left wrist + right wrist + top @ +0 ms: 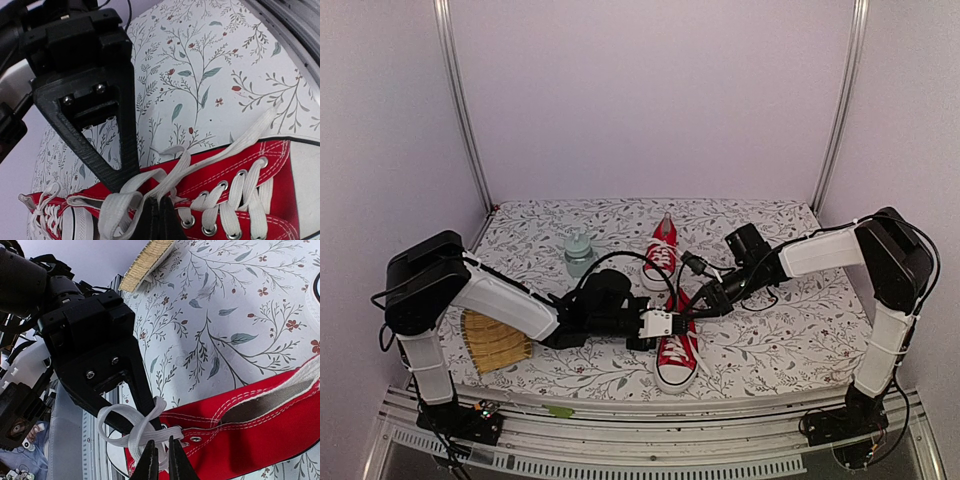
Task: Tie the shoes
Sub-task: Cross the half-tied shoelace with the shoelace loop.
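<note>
Two red shoes lie on the floral table cloth: the near shoe (677,352) with its toe toward me and the far shoe (662,254) behind it. Both grippers meet over the near shoe's lace area. My left gripper (658,323) (158,220) is shut on a white lace (165,185) that forms a loop (112,212). My right gripper (697,308) (160,462) is closed on a looped white lace (131,426) at the top eyelets of the red shoe (250,425). Each gripper's black finger shows in the other's wrist view. The far shoe (47,220) shows at lower left in my left wrist view.
A pale green bottle (579,250) stands left of the far shoe. A woven straw mat (496,342) (148,259) lies at the near left under the left arm. Black cables (760,290) hang by the right arm. Metal frame rails (460,100) flank the table.
</note>
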You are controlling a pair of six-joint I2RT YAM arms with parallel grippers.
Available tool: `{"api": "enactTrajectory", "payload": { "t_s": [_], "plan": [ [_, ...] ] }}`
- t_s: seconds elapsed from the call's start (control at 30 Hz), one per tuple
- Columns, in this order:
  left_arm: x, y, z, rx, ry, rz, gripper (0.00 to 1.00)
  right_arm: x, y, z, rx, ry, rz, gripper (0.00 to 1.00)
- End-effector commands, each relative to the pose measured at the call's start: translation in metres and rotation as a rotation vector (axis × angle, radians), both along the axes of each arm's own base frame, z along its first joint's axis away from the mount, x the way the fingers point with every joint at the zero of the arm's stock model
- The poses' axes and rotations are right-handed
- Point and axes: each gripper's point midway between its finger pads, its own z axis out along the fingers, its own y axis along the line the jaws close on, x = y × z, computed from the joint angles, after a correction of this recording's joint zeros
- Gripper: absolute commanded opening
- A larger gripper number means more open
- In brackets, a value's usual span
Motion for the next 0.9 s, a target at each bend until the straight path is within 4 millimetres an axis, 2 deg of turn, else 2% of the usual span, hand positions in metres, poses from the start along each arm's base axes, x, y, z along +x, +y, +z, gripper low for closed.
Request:
{"api": "enactTrajectory", "payload": {
  "t_s": [0.0,0.13,0.3,0.5,0.87],
  "plan": [
    [0.008,-0.003,0.013,-0.041,-0.004,0.014,0.00,-0.015,0.001,-0.003,0.005,0.022,0.046,0.10],
    [0.011,-0.004,0.012,-0.042,0.000,0.024,0.00,-0.017,-0.001,-0.010,-0.024,0.026,0.043,0.09],
    [0.014,-0.005,0.011,-0.044,-0.004,0.036,0.00,-0.022,-0.001,-0.007,-0.024,0.006,0.062,0.09],
    [0.015,-0.006,0.009,-0.040,-0.007,0.034,0.00,-0.031,0.008,-0.007,-0.014,-0.001,0.115,0.11],
    [0.017,-0.006,0.006,-0.031,-0.021,0.037,0.00,-0.033,0.013,0.000,0.017,-0.005,0.124,0.17]
  ]
}}
